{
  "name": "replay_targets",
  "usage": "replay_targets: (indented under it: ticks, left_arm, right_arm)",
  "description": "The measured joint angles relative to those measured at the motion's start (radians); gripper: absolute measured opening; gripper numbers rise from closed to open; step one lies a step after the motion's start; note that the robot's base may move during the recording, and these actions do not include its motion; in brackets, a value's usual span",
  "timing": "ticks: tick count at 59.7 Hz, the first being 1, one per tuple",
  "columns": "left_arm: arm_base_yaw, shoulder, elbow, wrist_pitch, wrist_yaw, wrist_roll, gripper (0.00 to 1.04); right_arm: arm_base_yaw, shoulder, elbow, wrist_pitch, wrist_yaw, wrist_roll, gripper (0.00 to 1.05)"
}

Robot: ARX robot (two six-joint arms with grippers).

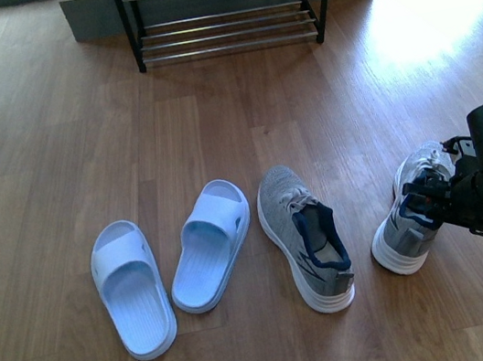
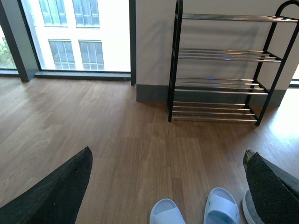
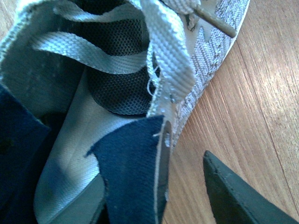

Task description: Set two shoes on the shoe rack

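The scene is set on a wooden plank floor [image 1: 29, 132], with a bright patch of sunlight [image 1: 434, 0] on its far right part. In the left wrist view a large window [image 2: 84, 42] and a pale wall [image 2: 154, 42] with a grey skirting board [image 2: 149, 93] are shown.

The shoe rack [image 1: 232, 43] is stood against that wall, well apart from all the shoes. Its black frame and silver rod shelves are seen bare in the left wrist view. The floor between the shoes and the rack is unobstructed.

Four shoes are laid in a row, toes towards the rack. The right grey sneaker [image 1: 408, 236] is placed furthest right. The left grey sneaker [image 1: 302, 235] is set near it, with floor between the two. The inner pale blue slide [image 1: 210, 241] is found just beside the left sneaker, and the outer pale blue slide [image 1: 131, 287] is furthest left.

The right end effector [image 1: 423, 203] is positioned at the right sneaker's navy collar. One finger [image 3: 238, 196] is seen outside the shoe wall, apart from it, so the jaws are taken as spread; the other finger cannot be made out.

The left end effector [image 2: 168, 186] is held back from the slides, its fingers [image 2: 56, 191] spread wide with nothing between them.
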Motion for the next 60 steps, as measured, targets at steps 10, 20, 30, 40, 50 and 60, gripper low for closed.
replay_targets:
  ticks: [10, 20, 30, 40, 50, 60]
  left_arm:
    - [0.000, 0.000, 0.000, 0.000, 0.000, 0.000, 0.95]
    - [0.000, 0.000, 0.000, 0.000, 0.000, 0.000, 0.95]
    - [0.000, 0.000, 0.000, 0.000, 0.000, 0.000, 0.95]
    - [0.000, 0.000, 0.000, 0.000, 0.000, 0.000, 0.95]
    - [0.000, 0.000, 0.000, 0.000, 0.000, 0.000, 0.95]
    - [0.000, 0.000, 0.000, 0.000, 0.000, 0.000, 0.95]
  right_arm:
    - [-0.005, 0.000, 0.000, 0.001, -0.008, -0.007, 0.01]
    - [-0.009, 0.002, 0.003, 0.003, -0.028, -0.028, 0.01]
    - [-0.010, 0.002, -0.005, 0.023, -0.039, -0.046, 0.01]
    - [-0.011, -0.011, -0.044, 0.069, -0.064, -0.060, 0.01]
    - [-0.013, -0.090, -0.165, 0.140, -0.105, -0.088, 0.01]
    - [-0.037, -0.266, -0.319, 0.206, -0.143, -0.119, 0.01]
